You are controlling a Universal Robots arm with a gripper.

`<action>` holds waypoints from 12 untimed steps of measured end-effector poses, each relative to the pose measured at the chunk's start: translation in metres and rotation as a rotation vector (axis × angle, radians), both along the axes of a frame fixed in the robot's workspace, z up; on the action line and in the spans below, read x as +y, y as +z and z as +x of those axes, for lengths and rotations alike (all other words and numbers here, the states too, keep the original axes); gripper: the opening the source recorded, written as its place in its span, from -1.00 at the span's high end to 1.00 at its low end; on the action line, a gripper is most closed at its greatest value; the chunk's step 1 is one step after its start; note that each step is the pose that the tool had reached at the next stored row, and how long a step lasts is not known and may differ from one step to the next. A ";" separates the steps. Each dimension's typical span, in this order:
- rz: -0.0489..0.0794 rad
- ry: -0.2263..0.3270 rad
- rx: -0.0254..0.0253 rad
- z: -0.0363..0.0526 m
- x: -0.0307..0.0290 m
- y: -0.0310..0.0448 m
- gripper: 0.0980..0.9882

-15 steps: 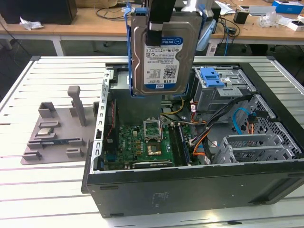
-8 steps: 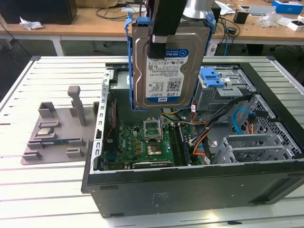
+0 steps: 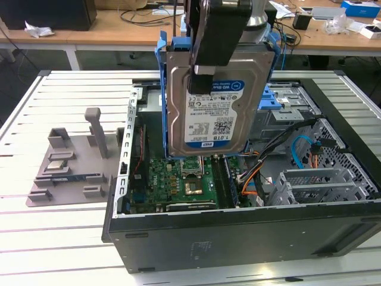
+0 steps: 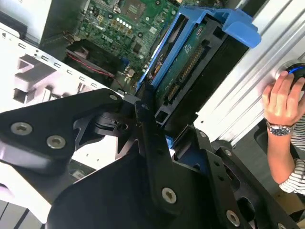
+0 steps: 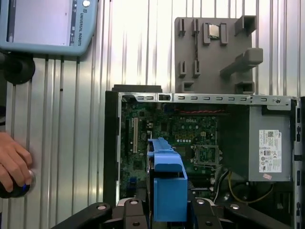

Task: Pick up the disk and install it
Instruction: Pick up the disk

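Disk [image 3: 214, 101]: one, silver-grey with a white and blue label, held on edge above the open case, label towards the exterior camera
Jaws: closed on the disk; one black finger [image 3: 201, 71] lies flat against the label face, the other is hidden behind the drive
Gripper [image 3: 205, 77]: one, coming down from above; its black linkages fill the near part of both wrist views
Side rails [image 3: 161, 95]: two, blue plastic, one along each long edge of the disk
Case [image 3: 238, 238]: one, black, lying on its side with the panel off, directly under the disk
Motherboard [image 3: 178, 179]: one, green, on the case floor below the drive's lower edge
Power-supply box [image 5: 269, 143]: one, grey, inside the case at one end
Cables [image 3: 303, 152]: a bundle of orange and blue, towards the exterior view's right
Holder [image 3: 65, 161]: one grey moulded tray, just beside the case on the exterior view's left, with one square chip [image 5: 213, 31] set in it
Table [image 3: 53, 238]: one, ribbed metal, bearing case and holder
Hand [image 4: 281, 100]: one, with a wristwatch, resting on a dark round object on the table, well apart from the gripper
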State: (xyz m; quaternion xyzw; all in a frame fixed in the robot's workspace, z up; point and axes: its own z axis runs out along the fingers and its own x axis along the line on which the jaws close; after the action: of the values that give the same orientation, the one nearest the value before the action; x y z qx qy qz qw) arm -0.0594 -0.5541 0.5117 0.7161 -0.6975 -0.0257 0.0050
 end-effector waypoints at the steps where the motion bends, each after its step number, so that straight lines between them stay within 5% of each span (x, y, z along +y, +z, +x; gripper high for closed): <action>1: 0.000 0.000 0.0000 0.0006 -0.0028 -0.0001 0.39; 7: 0.000 0.000 0.0011 0.0283 -0.0054 -0.0011 0.39; 12: 0.000 0.000 0.0027 0.0649 -0.0055 -0.0020 0.39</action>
State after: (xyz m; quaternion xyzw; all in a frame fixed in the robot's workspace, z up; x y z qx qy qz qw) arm 0.0055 -0.5596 0.5097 0.7160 -0.6975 -0.0268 0.0059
